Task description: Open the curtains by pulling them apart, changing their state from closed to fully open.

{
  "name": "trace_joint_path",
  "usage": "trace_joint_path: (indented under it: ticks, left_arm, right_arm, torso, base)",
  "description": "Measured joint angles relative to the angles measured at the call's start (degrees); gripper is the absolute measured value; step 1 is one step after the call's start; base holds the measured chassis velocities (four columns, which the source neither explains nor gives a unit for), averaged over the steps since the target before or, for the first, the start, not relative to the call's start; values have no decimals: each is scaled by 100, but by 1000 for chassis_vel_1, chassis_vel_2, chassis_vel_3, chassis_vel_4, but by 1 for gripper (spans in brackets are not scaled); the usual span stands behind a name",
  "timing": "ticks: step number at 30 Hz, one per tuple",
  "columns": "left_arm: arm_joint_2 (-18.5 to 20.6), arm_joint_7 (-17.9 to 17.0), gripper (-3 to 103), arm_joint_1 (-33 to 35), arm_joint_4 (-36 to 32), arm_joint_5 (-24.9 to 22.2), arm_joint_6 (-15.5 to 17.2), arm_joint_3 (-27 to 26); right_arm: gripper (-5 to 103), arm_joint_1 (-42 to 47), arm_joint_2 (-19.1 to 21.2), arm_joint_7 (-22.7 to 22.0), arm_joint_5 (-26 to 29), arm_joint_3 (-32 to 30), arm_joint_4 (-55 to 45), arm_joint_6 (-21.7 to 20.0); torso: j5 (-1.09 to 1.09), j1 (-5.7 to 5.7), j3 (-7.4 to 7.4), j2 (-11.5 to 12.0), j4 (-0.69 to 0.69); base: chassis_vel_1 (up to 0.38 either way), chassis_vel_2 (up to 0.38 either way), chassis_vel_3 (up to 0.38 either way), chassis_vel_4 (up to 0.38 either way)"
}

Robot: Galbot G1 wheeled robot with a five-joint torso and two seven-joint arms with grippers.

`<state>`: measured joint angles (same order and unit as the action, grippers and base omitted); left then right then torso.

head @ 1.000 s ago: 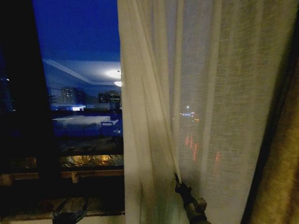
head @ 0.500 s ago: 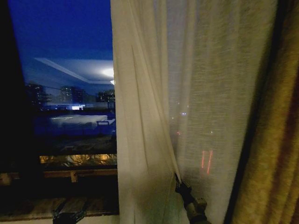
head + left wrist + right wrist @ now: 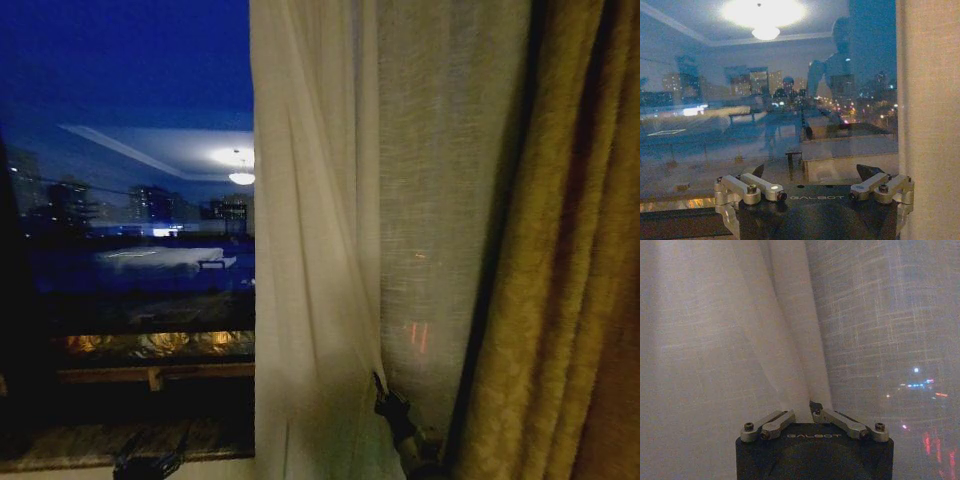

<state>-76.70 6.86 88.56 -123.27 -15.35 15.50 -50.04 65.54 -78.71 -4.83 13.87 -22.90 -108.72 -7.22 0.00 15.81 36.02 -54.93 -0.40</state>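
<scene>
The right gripper (image 3: 381, 385) is low in the head view, its jaws pinched on a fold of the sheer curtain (image 3: 330, 200) — the right wrist view confirms it, fingers closed together with a pleat of the cream fabric (image 3: 790, 340) gathered between the tips. The cloth fans upward from that pinch point in tight folds, taut along the grabbed edge.

The sheer panel hangs bunched toward the right of the window, its free edge running down the middle of the head view. Just beside it on the right stands the heavy golden-brown drape (image 3: 560, 280). To the left, the window glass (image 3: 140, 200) is bare, showing the night skyline and a reflected ceiling lamp.

The left gripper (image 3: 812, 175) sits low and away from the fabric, jaws spread wide and empty, facing the glass; the sheer's edge (image 3: 930, 100) stands off to one side of it.

So the step in hand looks like the haul on the right-hand panel — dragging it outward toward the drape. By the look of things this side is well along, with little sheer width left between the pinch and the drape. The next move, as I judge it, calls for carrying the fold the last stretch to the right with the grip firm, then letting go cleanly so the thin cloth does not snag on the fingertips. Whether a left-hand panel needs attention cannot be told from here.
</scene>
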Motion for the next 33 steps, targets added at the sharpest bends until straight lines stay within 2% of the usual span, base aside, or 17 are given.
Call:
trace_joint_path:
  ticks: [9,15,21,28,33]
  left_arm:
    - [-11,-1,100,1,6,6,-2,-11]
    - [-20,0,100,-5,4,19,-5,4]
    - [-12,1,100,0,-26,20,-5,-2]
    - [-24,1,100,6,-29,22,-5,-3]
    - [-36,1,100,16,-29,34,-5,5]
  right_arm:
    - [0,-134,-3,-69,71,6,136,-80]
    - [0,-397,-1,-196,144,-321,546,-147]
    - [0,-768,-2,-330,162,-758,1335,69]
    - [0,-997,-2,-384,212,-1017,1665,156]
    - [0,-1194,-2,-393,207,-1191,1873,214]
  torso:
    - [-4,0,0,-1,4]
    - [0,-1,0,-1,2]
    - [-2,-1,0,-1,3]
    - [0,-1,0,0,-1]
    - [-1,-1,0,0,2]
  base:
    - [-11,-10,19,10]
    - [0,0,0,0]
    - [0,0,0,0]
    - [0,0,0,0]
    - [0,0,0,0]
